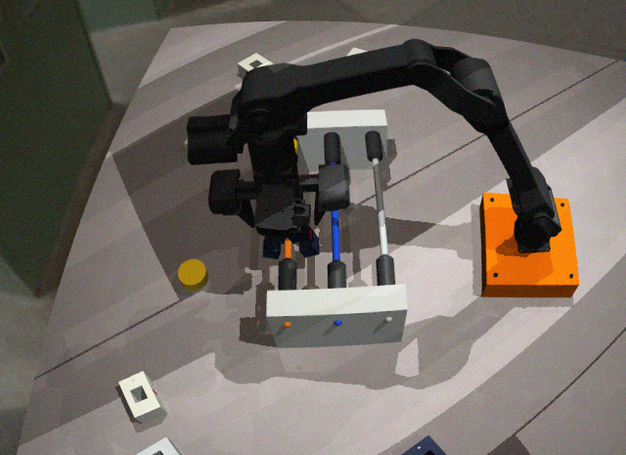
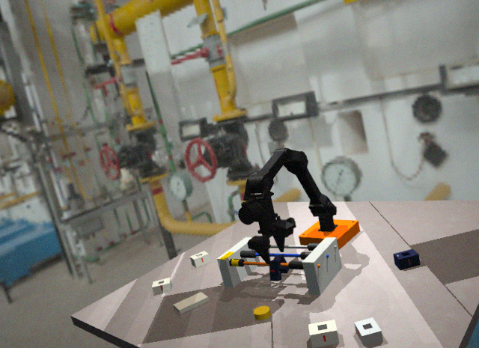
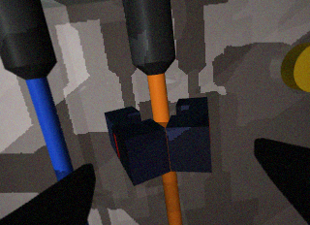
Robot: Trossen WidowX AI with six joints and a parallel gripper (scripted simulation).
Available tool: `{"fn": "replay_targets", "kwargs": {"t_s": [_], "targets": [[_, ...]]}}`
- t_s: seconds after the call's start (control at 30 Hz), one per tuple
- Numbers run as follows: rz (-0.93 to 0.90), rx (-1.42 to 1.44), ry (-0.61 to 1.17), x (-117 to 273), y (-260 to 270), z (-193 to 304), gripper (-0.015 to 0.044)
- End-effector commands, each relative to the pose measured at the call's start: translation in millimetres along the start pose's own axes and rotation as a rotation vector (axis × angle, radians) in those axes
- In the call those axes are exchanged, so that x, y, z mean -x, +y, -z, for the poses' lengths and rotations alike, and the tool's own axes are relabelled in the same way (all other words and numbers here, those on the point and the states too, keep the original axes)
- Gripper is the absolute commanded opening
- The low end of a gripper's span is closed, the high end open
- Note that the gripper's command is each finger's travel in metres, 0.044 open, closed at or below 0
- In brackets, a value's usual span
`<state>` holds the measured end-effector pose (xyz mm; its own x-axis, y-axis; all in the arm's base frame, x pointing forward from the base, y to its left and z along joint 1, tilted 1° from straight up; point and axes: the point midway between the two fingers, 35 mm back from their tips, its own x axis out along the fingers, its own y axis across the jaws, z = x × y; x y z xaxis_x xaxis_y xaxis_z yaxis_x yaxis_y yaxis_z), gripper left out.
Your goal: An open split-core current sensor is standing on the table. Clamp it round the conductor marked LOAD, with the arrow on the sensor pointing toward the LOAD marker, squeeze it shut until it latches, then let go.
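Note:
The dark navy sensor (image 1: pixel 309 244) (image 2: pixel 275 272) (image 3: pixel 190 147) sits around the orange conductor (image 1: pixel 288 249) (image 2: pixel 253 263) (image 3: pixel 157 96), one half on each side. The halves meet at a seam over the conductor and stand at an angle, spread apart at their outer ends; the latch is not visible. A red mark shows on the left half's side in the wrist view. A yellow sleeve (image 2: pixel 235 262) is on the conductor beside a yellow label (image 2: pixel 227 256); its lettering is unreadable. My gripper (image 2: pixel 275 256) (image 3: pixel 174 158) is open, its fingers clear of the sensor on both sides.
Blue (image 1: pixel 335 238) (image 2: pixel 284 254) (image 3: pixel 46 118) and white (image 1: pixel 382 233) conductors run alongside between two grey end blocks (image 1: pixel 335 300) (image 2: pixel 322 265). A yellow disc (image 1: pixel 192 274) (image 2: pixel 261 312), a flat pale bar (image 2: pixel 191 302) and several other sensor-like blocks lie around the rack.

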<state>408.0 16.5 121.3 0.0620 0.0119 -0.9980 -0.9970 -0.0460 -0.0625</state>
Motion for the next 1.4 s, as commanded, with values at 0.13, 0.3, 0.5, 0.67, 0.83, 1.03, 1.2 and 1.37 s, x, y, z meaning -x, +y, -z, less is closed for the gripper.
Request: {"fn": "replay_targets", "kwargs": {"t_s": [0.13,0.3,0.5,0.67,0.83,1.03,1.2,1.37], "targets": [[-0.019,0.004,-0.006,-33,2,-1,0.0440],[-0.019,0.004,-0.006,-36,2,-1,0.0440],[-0.019,0.004,-0.006,-46,2,-1,0.0440],[-0.019,0.004,-0.006,-54,2,-1,0.0440],[-0.019,0.004,-0.006,-62,2,-1,0.0440],[-0.019,0.001,0.000,-59,2,0,0.0420],[-0.019,0.001,0.000,-59,2,0,0.0387],[-0.019,0.001,0.000,-59,2,0,0.0353]]}}
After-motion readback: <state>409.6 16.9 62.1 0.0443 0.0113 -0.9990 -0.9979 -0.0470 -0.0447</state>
